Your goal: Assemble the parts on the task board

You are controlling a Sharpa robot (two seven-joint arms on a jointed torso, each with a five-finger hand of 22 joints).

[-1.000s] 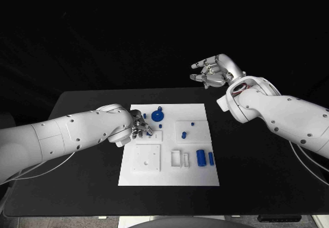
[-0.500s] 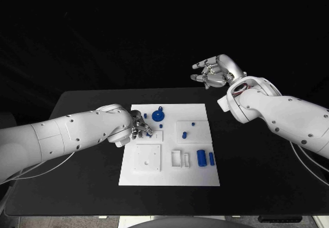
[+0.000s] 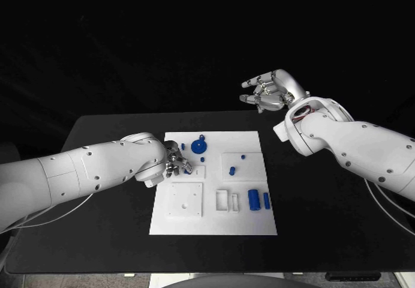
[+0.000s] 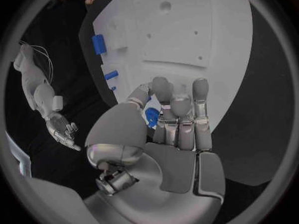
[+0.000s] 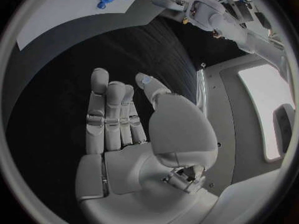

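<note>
Head view, board: the task board (image 3: 213, 223) lay in the middle of the black surface (image 3: 328, 234), with small blue parts on it.
Head view, left hand: the left hand (image 3: 176, 162) was at 9 o'clock of the board, low over its left edge, the fingers closed around something I could not make out from here.
Head view, right hand: the right hand (image 3: 270, 91) was raised at 1 o'clock, well apart from the board, and held nothing.
Head view, other parts: a round blue part (image 3: 200, 146) stood at 12 o'clock; a blue cylinder (image 3: 253, 199) lay at 4 o'clock.
Left wrist view: the small blue part (image 4: 151, 115) was pinched between the thumb and the fingers (image 4: 181, 115), just above the board.
Right wrist view: the fingers (image 5: 109, 109) of the right hand were straight, side by side, the thumb apart, empty.
Handling, my judgement: the part looked light, stiff and smooth, probably plastic, so it could slip or turn in the pinch. A hold on its sides, leaving the lower end free for the hole, seemed best.
</note>
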